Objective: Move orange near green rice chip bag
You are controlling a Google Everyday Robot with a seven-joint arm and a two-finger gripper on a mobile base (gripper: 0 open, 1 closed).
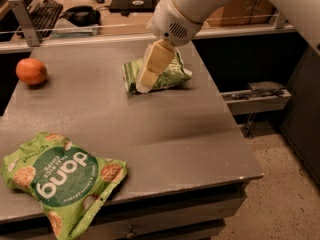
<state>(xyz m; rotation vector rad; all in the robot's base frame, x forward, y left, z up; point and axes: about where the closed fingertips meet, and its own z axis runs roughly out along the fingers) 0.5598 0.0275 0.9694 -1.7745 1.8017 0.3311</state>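
The orange sits at the far left of the grey table. The green rice chip bag, light green with a dark circle reading "dang", lies at the front left corner and hangs over the table's edge. My gripper hangs from the white arm above the middle back of the table. It is well to the right of the orange and in front of a smaller green bag. It holds nothing that I can see.
A smaller green snack bag lies at the back middle, partly behind the gripper. A rail runs behind the table, with a keyboard beyond it. The floor drops off past the table's right edge.
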